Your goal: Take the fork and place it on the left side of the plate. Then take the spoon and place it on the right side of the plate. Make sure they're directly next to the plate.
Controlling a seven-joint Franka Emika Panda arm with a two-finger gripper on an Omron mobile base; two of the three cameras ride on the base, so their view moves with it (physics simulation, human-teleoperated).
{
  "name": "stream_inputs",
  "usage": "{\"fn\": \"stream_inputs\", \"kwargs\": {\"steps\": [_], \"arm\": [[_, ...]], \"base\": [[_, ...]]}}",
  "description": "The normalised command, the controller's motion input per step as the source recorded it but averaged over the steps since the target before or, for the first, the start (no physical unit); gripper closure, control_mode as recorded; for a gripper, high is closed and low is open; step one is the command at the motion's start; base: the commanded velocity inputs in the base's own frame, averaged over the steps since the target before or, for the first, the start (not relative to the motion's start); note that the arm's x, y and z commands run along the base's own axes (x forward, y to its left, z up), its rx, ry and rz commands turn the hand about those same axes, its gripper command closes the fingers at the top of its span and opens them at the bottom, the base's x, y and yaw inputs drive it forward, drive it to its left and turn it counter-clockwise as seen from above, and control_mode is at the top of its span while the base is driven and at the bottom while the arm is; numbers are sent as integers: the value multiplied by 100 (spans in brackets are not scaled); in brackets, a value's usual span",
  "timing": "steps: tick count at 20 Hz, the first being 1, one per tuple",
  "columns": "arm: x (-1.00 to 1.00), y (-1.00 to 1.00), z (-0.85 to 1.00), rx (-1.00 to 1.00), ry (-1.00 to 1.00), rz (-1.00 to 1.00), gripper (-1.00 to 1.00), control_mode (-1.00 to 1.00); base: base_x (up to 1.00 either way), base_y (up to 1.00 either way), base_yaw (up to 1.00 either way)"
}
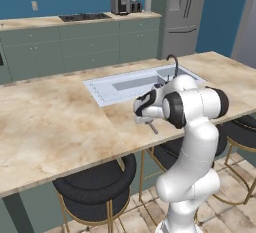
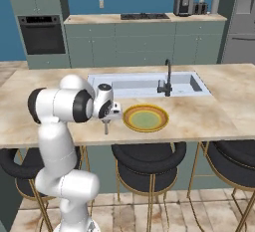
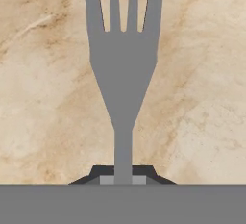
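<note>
Grey metal, flat and dull, makes up the fork [image 3: 123, 69]: four tines spreading from a tapered neck into a thin straight handle, and that handle is pinched between the nearly closed fingers of the tool [image 3: 123, 179]. In the hand view the fork hangs tines-forward over the marbled beige table [image 3: 43, 98]; in the right base view the tool [image 2: 105, 124] holds it low over the table's near edge, just left of the plate [image 2: 146, 118], though I cannot tell whether it touches the stone. To do this step well, I would bring the fork close against the plate's left rim without riding onto it, lower it until it lies flat, and only then open the fingers; a thin, smooth handle may twist or skid if dropped from any height. The plate is round and shallow, with an orange-yellow rim and green centre. Behind it sits a pale sink [image 2: 144, 83] with a dark tap [image 2: 168, 79].
</note>
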Motion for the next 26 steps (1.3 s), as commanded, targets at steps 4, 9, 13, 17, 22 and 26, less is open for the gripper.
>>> {"fn": "stream_inputs", "kwargs": {"steps": [4,9,13,17,22,26], "arm": [[15,-5,-2,-2,0,1,100,-100],[23,-2,-6,-2,0,1,100,-100],[34,0,-13,-3,0,0,100,-100],[23,-14,-16,-1,0,0,100,-100],[13,-27,-17,0,0,0,100,-100],[10,-15,-17,0,0,0,100,-100]], "base": [[0,0,0],[0,0,0],[0,0,0],[0,0,0],[0,0,0],[0,0,0]]}}
